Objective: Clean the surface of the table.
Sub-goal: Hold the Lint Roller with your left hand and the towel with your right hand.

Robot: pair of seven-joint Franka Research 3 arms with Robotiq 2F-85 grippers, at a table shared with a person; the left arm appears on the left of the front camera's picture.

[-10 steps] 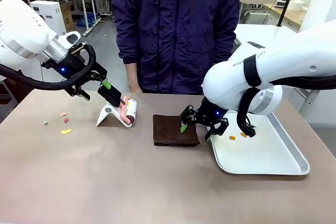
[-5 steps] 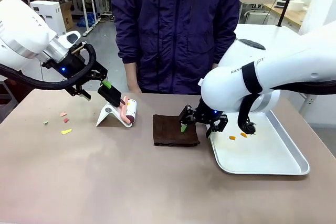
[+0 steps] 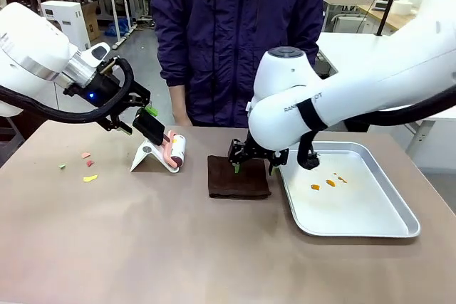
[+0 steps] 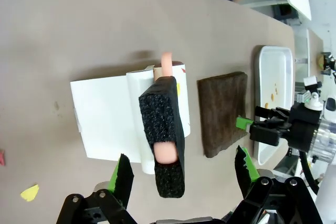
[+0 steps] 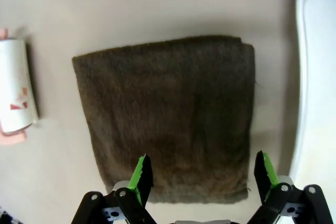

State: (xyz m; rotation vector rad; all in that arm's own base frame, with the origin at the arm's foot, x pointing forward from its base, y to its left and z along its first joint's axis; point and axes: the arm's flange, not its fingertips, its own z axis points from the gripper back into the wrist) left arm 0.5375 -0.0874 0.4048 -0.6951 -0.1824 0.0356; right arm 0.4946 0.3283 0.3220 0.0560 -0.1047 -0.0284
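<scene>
Free table (image 3: 178,247) before cloth (image 3: 237,177), tray (image 3: 356,211)

The left arm (image 3: 35,55) comes in from the left side, its white links ending in a black wrist that angles down and toward the middle. The left pincer (image 3: 151,122) points obliquely downward. In the left wrist view its 2 fingers (image 4: 124,174) stand wide apart, green pads facing inward and pressed on nothing. The right arm (image 3: 370,83) reaches across from the right side, with its elbow joint raised high and its last link bending down to a wrist near the centre. The right pincer (image 3: 253,167) hangs nearly vertical, tips down. In the right wrist view its 2 fingers (image 5: 140,174) are likewise spread wide, with nothing clamped between the pads.
</scene>
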